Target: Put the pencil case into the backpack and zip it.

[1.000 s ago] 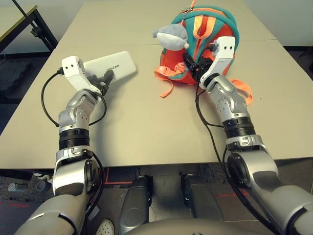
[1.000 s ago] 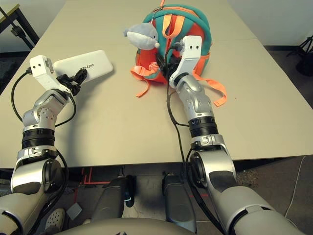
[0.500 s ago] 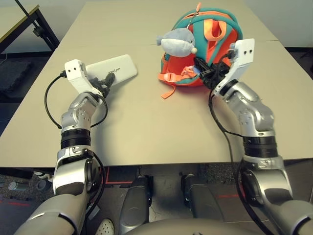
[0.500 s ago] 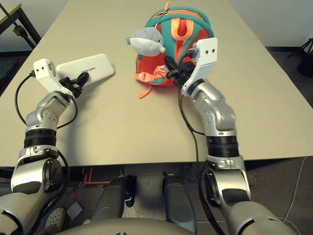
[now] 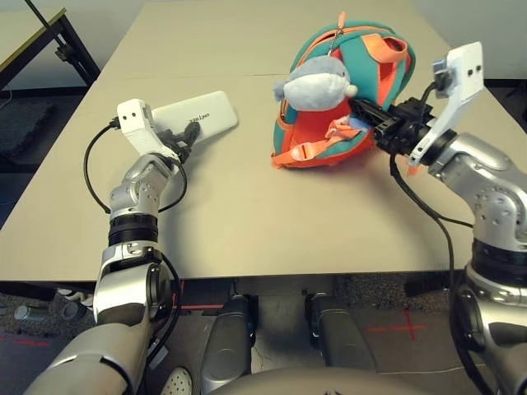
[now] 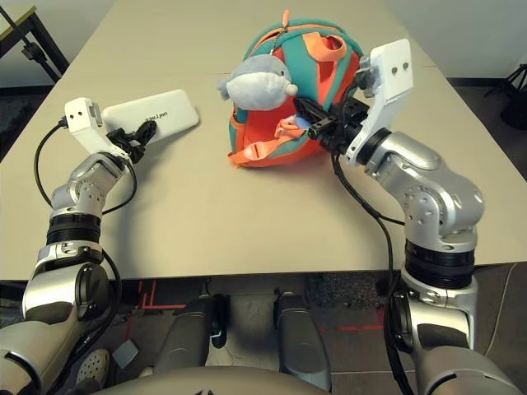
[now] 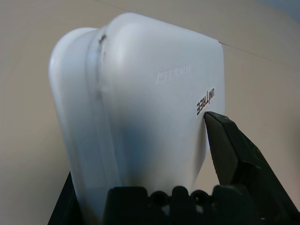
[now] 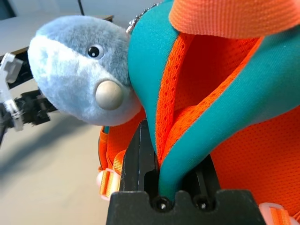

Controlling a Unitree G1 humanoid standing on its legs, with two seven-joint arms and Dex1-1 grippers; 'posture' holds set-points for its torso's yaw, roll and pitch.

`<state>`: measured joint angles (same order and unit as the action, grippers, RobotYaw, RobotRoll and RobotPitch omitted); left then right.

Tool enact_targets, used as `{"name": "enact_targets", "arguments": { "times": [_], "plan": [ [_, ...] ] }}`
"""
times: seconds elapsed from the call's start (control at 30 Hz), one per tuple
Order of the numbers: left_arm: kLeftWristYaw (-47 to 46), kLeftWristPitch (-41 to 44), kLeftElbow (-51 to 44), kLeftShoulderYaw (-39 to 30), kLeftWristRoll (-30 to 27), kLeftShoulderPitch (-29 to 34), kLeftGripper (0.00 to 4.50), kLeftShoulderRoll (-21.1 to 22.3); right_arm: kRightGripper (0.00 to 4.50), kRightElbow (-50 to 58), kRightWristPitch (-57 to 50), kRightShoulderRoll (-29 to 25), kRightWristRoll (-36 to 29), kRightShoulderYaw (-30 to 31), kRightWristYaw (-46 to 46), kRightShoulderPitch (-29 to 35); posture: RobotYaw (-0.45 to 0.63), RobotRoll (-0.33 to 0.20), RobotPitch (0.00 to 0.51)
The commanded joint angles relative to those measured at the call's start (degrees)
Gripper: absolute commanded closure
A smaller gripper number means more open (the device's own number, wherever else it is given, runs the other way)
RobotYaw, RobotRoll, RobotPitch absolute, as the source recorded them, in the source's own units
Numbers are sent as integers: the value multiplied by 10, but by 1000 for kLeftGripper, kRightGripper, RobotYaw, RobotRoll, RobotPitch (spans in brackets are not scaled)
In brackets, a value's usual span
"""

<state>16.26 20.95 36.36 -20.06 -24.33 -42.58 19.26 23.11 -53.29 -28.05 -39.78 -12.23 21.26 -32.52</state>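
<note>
The white pencil case [image 5: 198, 115] is held just off the table at the left, its UNITREE lettering facing up. My left gripper [image 5: 184, 135] is shut on its near end, and the left wrist view shows the case [image 7: 150, 93] filling the gap between the fingers [image 7: 229, 150]. The orange and teal backpack [image 5: 350, 90] is tipped up at the right with its orange inside showing. A grey plush shark [image 5: 317, 85] hangs at its front. My right gripper [image 5: 372, 122] is shut on the backpack's teal rim [image 8: 197, 117], beside the shark [image 8: 79, 79].
The beige table [image 5: 247, 214] has a seam running across behind the pencil case. Orange straps [image 5: 300, 152] trail from the backpack's lower edge onto the table. A black-framed table [image 5: 41, 33] stands at the far left, beyond the edge.
My right arm has swung out to the right and up, pulling the backpack's rim with it, so the bag tilted but stayed in about the same place. The left gripper stays on the case.
</note>
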Motion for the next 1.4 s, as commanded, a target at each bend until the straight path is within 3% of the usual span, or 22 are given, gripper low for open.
{"name": "enact_targets", "arguments": {
  "times": [0.03,0.33,0.63,1.1,1.4],
  "plan": [
    [10,-10,16,9,10,-17,1334,1,4310,46,-9,-11,-29,-28,-9,-15,-172,0,163],
    [19,-21,25,11,9,-37,1335,3,4310,12,63,23,31,14,-24,80,-159,0,149],
    [50,-2,-20,18,0,-63,1336,18,4310,-57,143,54,109,61,-21,100,-136,0,137],
    [162,216,-236,36,-120,-128,1338,73,4310,-116,181,62,148,76,-7,107,-130,0,144],
    [172,286,-312,50,-146,-124,1339,84,4310,-136,193,67,159,77,-2,109,-127,0,150]
  ]
}}
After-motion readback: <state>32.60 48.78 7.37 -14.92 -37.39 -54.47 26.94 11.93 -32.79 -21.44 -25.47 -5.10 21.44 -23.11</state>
